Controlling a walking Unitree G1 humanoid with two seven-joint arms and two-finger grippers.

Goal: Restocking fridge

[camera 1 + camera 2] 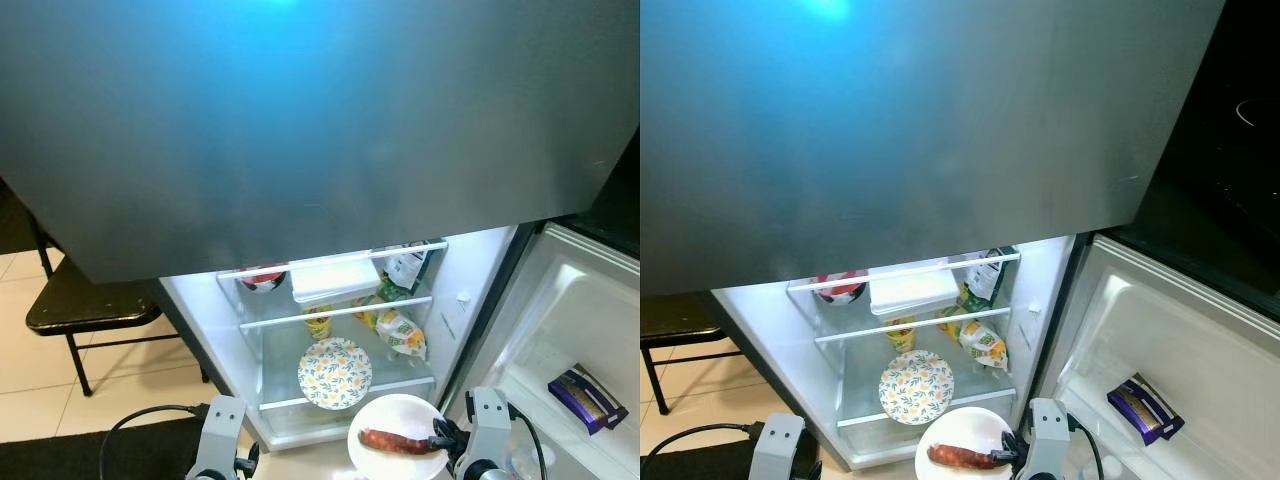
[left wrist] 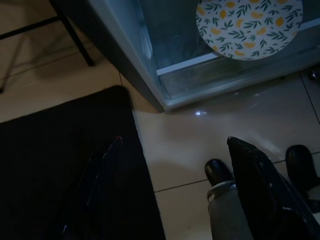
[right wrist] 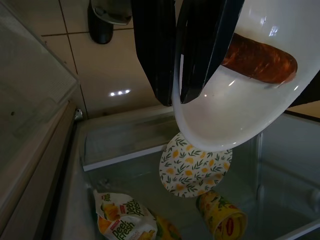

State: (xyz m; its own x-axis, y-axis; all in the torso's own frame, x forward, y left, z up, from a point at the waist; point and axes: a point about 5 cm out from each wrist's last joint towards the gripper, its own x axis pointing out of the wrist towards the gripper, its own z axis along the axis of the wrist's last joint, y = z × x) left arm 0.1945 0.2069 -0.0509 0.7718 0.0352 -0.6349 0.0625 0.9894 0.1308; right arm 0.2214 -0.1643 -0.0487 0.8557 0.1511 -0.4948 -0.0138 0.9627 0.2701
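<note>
floral plate sits on the lowest shelf; bare glass left of it

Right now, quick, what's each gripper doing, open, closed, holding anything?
Left gripper: open, holding nothing, hanging over the floor.
Right gripper: closed on the rim of the white plate carrying a sausage, in front of the open fridge.

Bright white light comes from inside the open fridge, washing its shelves and inner walls pale. The large grey fridge door above carries a soft blue glare near its top edge and looks smooth and featureless. The tiled floor in the left wrist view is dim, with one small reflected light spot; the dark mat and nearby gripper fingers are shadowed and soft. In the right wrist view, the white plate shines with small highlights, sharply focused.
</note>
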